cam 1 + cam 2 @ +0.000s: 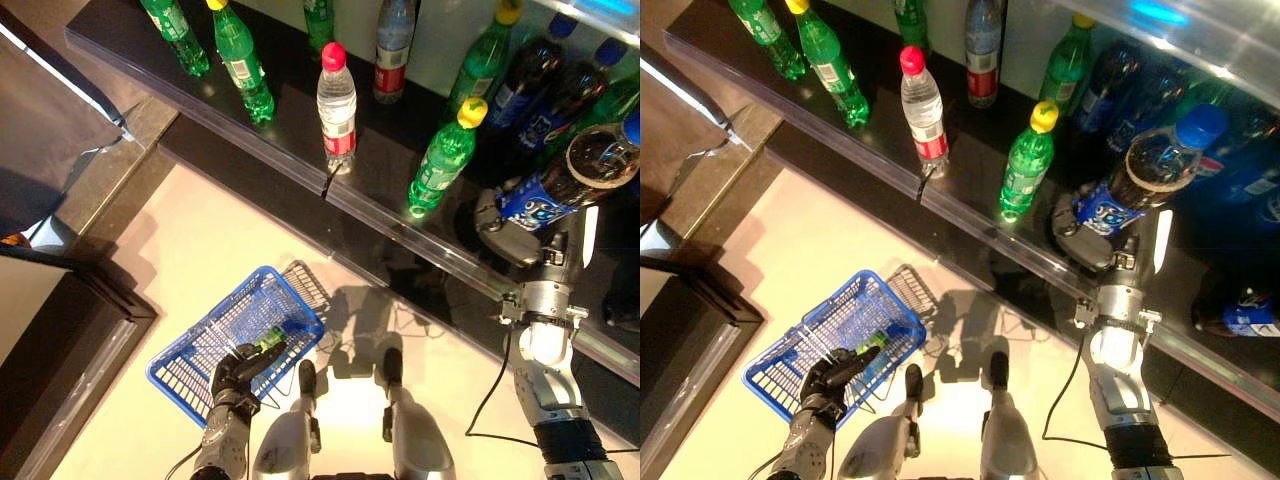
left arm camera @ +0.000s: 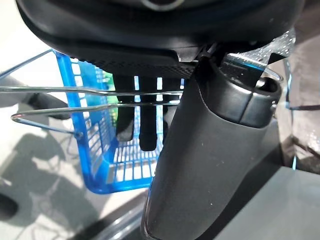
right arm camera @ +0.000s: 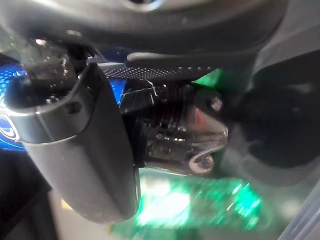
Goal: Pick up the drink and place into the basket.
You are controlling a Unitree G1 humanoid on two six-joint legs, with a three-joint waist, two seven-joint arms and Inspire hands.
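one dark cola bottle with a blue label and blue cap (image 1: pixel 1145 170) is gripped in the right hand (image 1: pixel 1087 232), fingers curled round its lower body, lifted clear of the black glossy shelf (image 1: pixel 940 170). the left hand (image 1: pixel 238 372) clasps the wire handle of the blue plastic basket (image 1: pixel 200 345), below the shelf. carry the bottle down over the basket, keeping it clear of the shelf edge, then release low.

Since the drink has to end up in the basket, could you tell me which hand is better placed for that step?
Right: the right hand is already shut on the dark cola bottle above the shelf, while the left hand holds the blue basket by its handle.
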